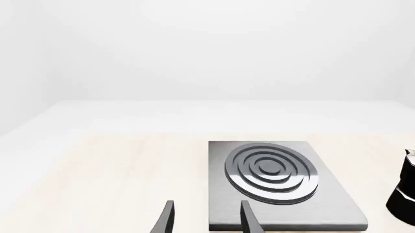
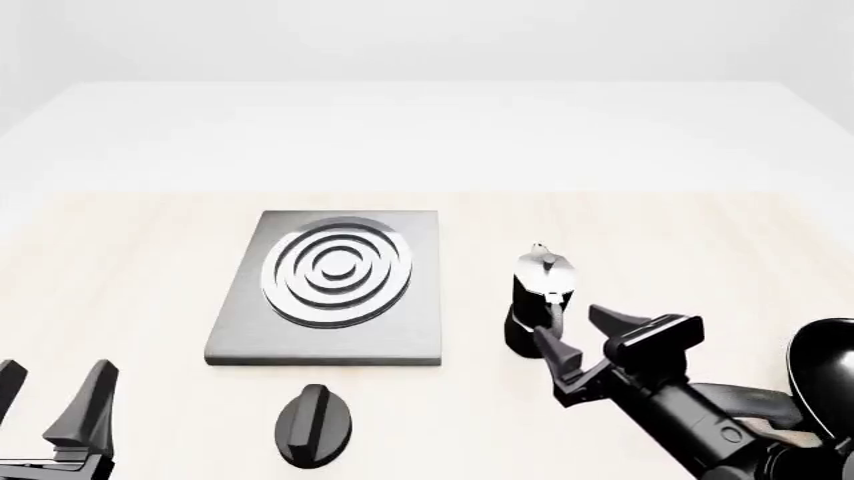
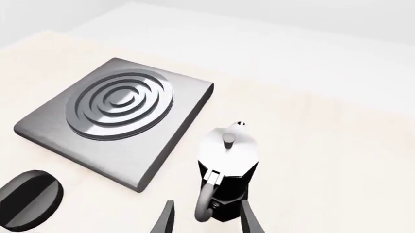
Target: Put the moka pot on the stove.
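Note:
The moka pot (image 2: 541, 295), with a black faceted body and a silver lid with a knob, stands upright on the table just right of the stove (image 2: 414, 335), apart from it. My right gripper (image 2: 583, 338) is open right in front of the pot. In the right wrist view its fingers (image 3: 250, 221) straddle the pot's curved handle and the pot (image 3: 228, 160) fills the near field, with the stove (image 3: 175, 133) beyond. My left gripper (image 2: 47, 395) is open and empty at the front left. The left wrist view shows the stove (image 1: 327, 206) ahead and the pot (image 1: 405, 189) at the edge.
A black oval knob (image 2: 314, 425) lies on the table in front of the stove, and also shows in the right wrist view (image 3: 29, 196). A black frying pan (image 2: 821, 365) sits at the right edge, beside my right arm.

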You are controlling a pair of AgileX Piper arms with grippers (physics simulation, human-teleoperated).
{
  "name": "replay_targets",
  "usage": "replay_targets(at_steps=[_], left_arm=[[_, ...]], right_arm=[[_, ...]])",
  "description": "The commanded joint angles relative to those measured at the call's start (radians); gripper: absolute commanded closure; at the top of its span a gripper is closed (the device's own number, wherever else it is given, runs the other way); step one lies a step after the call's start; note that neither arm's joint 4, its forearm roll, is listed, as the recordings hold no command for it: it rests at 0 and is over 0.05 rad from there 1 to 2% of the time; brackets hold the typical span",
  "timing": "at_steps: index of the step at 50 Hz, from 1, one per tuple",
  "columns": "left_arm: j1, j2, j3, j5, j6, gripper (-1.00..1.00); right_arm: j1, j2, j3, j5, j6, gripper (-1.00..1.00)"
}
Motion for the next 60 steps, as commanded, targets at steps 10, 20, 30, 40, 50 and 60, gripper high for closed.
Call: replay_targets(at_steps=[10, 20, 30, 40, 50, 60], left_arm=[[0.000, 0.000, 0.000, 0.000, 0.000, -1.00], [0.000, 0.000, 0.000, 0.000, 0.000, -1.00], [0.000, 0.000, 0.000, 0.000, 0.000, -1.00], [0.000, 0.000, 0.000, 0.000, 0.000, -1.00], [0.000, 0.000, 0.000, 0.000, 0.000, -1.00], [0.000, 0.000, 0.000, 0.000, 0.000, -1.00]], right_arm=[[-0.001, 0.078, 0.005, -0.070, 0.013, -1.00], [-0.005, 0.119, 0.010, -0.109, 0.017, -1.00], [-0.006, 0.158, 0.008, -0.136, 0.022, -1.00], [-0.008, 0.176, 0.007, -0.151, 0.025, -1.00], [-0.010, 0.188, 0.004, -0.159, 0.027, -1.00], [-0.011, 0.201, 0.001, -0.166, 0.026, -1.00]])
